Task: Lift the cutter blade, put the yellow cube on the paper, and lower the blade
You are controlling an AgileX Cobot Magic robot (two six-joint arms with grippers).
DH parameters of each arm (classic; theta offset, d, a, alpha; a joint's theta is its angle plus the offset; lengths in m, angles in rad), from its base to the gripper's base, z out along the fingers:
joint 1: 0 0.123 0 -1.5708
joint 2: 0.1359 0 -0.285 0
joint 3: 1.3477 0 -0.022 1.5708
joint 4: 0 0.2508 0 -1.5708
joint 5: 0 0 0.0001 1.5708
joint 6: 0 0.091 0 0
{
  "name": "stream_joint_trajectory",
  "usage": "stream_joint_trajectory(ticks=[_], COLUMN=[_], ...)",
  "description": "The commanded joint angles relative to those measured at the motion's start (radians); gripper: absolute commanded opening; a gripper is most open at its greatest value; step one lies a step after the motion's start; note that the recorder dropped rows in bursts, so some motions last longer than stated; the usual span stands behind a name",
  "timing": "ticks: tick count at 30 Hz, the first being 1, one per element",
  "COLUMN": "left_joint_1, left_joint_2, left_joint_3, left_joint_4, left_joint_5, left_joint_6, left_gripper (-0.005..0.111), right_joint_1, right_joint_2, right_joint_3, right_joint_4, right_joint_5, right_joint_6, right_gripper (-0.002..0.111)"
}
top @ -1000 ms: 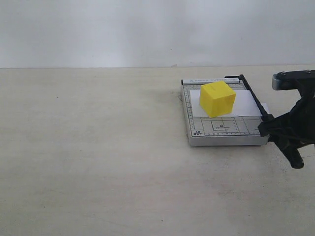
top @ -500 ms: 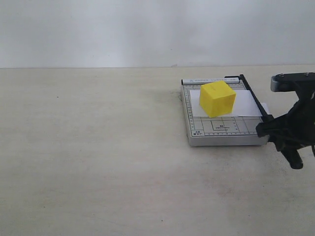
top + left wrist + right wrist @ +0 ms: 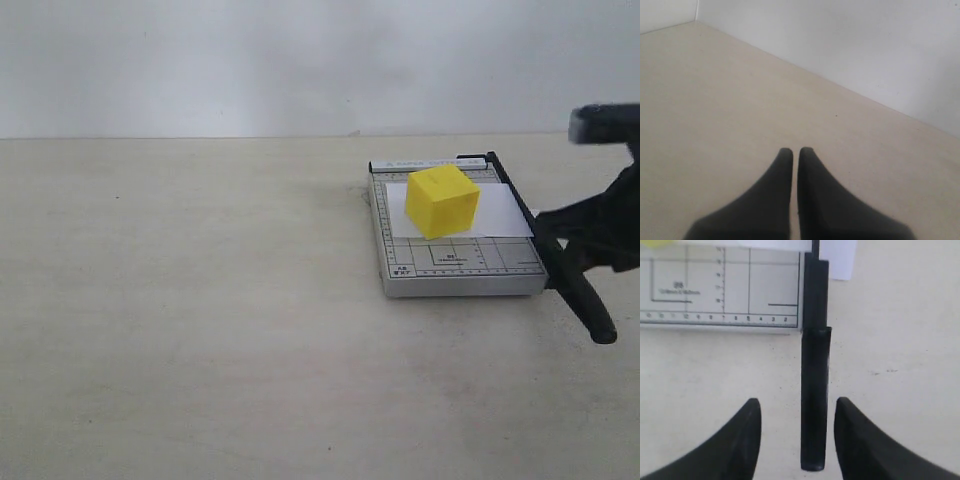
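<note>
While the left end effector (image 3: 791, 150) is closed, the right end effector (image 3: 797, 401) stands wide around the cutter blade (image 3: 815, 365), apparently untouching.

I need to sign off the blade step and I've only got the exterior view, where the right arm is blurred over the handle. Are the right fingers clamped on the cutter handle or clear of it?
Observer: The right wrist view shows the right fingers spread either side of the cutter blade handle. Table shows between on both sides, though only a sliver on one.
Operator: And the left arm? It's out of my picture.
Observer: The left wrist view shows the left fingers shut together above the table, holding nothing.
</note>
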Motion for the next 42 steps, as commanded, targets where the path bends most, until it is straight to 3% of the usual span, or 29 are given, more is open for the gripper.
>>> stream_joint_trajectory(ticks=[1,4,7,10,13,18,27,34,42], left_joint_1=[-0.005,-0.005,-0.005,-0.005,-0.005,-0.005,-0.005,-0.005,-0.005], left_joint_2=[-0.004,-0.004,-0.004,-0.004,-0.004,-0.004,-0.004,-0.004,-0.004], left_joint_3=[-0.001,-0.001,-0.001,-0.001,-0.001,-0.001,-0.001,-0.001,-0.001], left_joint_4=[0.0,0.0,0.0,0.0,0.0,0.0,0.0,0.0,0.0], left_joint_5=[-0.004,-0.002,-0.002,-0.002,-0.002,-0.002,-0.002,-0.002,-0.002], left_joint_6=[0.0,0.0,0.0,0.0,0.0,0.0,0.0,0.0,0.0], left_gripper=[0.004,0.004,0.004,0.004,0.004,0.004,0.004,0.004,0.004], right_joint_1=[0.002,0.024,0.091,0.101,0.101,0.101,0.084,-0.056,-0.065], right_joint_2=[-0.231,-0.449,-0.825,-1.044,-1.138,-1.138,-1.172,-1.402,-1.478], right_joint_3=[0.025,0.105,0.324,0.456,0.563,0.6,0.611,0.771,0.881], right_joint_4=[-0.01,0.022,0.016,0.01,0.01,0.014,-0.14,-0.171,-0.196], right_joint_5=[0.032,-0.123,-0.485,-0.542,-0.479,-0.118,-0.224,-0.21,-0.242], right_joint_6=[0.096,0.1,0.087,0.058,-0.007,-0.004,-0.064,-0.046,-0.042], right_gripper=[0.044,0.038,0.0,0.0,0.0,0.0,0.0,0.0,0.0])
